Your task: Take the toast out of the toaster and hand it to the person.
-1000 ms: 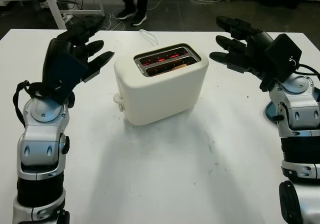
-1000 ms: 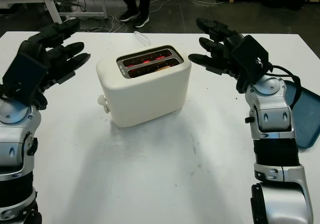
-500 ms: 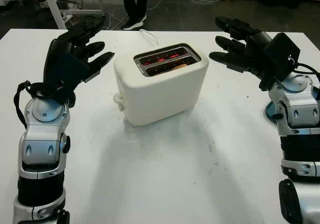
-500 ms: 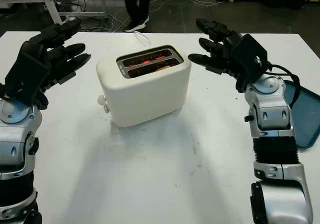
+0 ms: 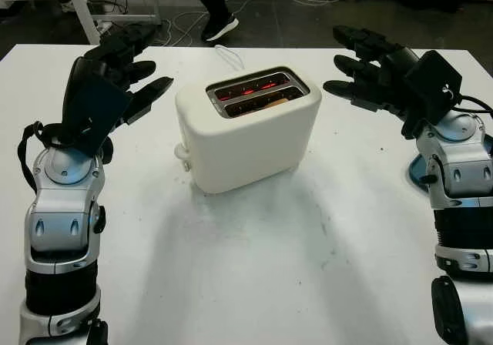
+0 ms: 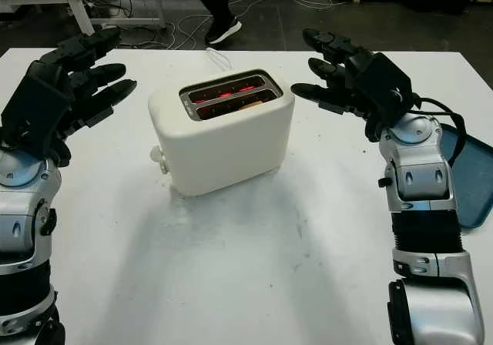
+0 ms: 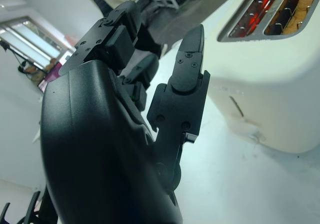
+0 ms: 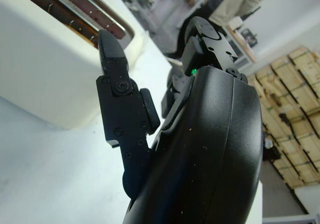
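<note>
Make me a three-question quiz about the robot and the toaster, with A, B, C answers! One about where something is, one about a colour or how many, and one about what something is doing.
1. Where is the toaster?
A. between the two hands
B. on the blue tray
C. on the floor

2. How many slots does the toaster have?
A. one
B. two
C. four

3. What is the toast doing?
A. sitting down in the toaster
B. held in the right hand
C. lying on the table

Answers:
1 A, the left hand is on one side of it and the right hand on the other, both open and apart from it.
2 B, two long slots show on top, glowing red inside.
3 A, its pale edge shows low in the nearer slot.
</note>
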